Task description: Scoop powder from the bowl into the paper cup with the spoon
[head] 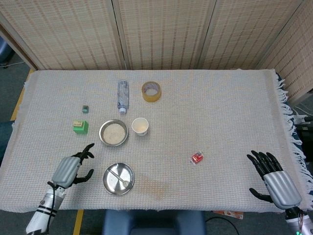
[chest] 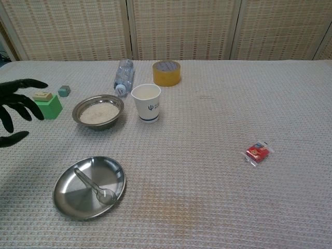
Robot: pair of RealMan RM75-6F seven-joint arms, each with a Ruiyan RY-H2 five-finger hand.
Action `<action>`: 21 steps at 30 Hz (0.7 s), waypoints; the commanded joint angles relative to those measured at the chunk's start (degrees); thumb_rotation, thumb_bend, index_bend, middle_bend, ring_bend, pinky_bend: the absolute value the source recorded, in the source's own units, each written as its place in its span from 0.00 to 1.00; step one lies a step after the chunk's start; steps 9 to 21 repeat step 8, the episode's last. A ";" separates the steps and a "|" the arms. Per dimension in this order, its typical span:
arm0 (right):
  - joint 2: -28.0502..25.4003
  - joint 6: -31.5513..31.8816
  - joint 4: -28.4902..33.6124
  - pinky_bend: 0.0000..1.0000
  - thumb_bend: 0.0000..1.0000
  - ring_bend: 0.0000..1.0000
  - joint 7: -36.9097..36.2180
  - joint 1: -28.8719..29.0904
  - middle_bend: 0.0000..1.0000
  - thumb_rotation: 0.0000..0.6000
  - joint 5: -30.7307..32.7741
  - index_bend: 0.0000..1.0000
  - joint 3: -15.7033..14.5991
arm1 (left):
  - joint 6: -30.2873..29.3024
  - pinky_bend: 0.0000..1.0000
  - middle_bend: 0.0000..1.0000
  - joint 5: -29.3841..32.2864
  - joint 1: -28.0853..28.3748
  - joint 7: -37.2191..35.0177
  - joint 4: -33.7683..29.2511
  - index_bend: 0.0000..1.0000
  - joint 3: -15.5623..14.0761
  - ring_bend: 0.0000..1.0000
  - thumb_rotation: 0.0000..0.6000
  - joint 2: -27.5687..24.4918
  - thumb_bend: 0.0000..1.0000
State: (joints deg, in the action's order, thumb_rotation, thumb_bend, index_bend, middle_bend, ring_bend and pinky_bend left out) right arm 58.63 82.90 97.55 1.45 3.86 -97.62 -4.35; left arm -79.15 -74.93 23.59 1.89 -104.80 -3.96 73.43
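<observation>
Left hand point(head: 68, 169) hovering near the front left edge of the table point(head: 220, 112), fingers spread and holding nothing; in the chest view only dark fingertips point(chest: 18, 104) poking in from the left border. Just to its right, apart from it: a shallow steel dish point(head: 119, 178) with the spoon point(head: 120, 178) lying loose inside, bowl end toward the front edge, handle slanting up and left. Beyond the hand and a little right: the bowl point(head: 114, 132) filled with pale powder. Right beside the bowl, on the side away from the hand: the paper cup point(head: 140, 126), upright, blue mark on its wall in the chest view.

Straight beyond the left hand: a green block point(head: 80, 127) with a small tan piece on top, and further back a small teal cube point(head: 85, 108). Well beyond the bowl: a plastic bottle point(head: 122, 96) lying on its side, and next to it a roll of yellow tape point(head: 151, 91) lying flat.

Right hand point(head: 275, 178) far across at the front right corner, fingers fanned apart, nothing in it, well apart from every task item. Left of that hand, out on bare cloth: a small red packet point(head: 197, 157).
</observation>
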 commanded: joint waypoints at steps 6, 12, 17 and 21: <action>1.32 -1.55 -0.05 0.00 0.10 0.00 2.55 0.54 0.00 1.00 1.20 0.00 0.39 | -16.21 0.13 0.00 -10.19 -12.93 -18.89 15.78 0.00 1.72 0.00 1.00 -0.83 0.38; 1.45 -1.54 0.11 0.00 0.10 0.00 3.05 0.45 0.00 1.00 1.22 0.00 0.31 | -14.24 0.13 0.00 -10.32 -12.88 -18.75 14.75 0.00 1.22 0.00 1.00 -1.91 0.38; 1.45 -1.54 0.11 0.00 0.10 0.00 3.05 0.45 0.00 1.00 1.22 0.00 0.31 | -14.24 0.13 0.00 -10.32 -12.88 -18.75 14.75 0.00 1.22 0.00 1.00 -1.91 0.38; 1.45 -1.54 0.11 0.00 0.10 0.00 3.05 0.45 0.00 1.00 1.22 0.00 0.31 | -14.24 0.13 0.00 -10.32 -12.88 -18.75 14.75 0.00 1.22 0.00 1.00 -1.91 0.38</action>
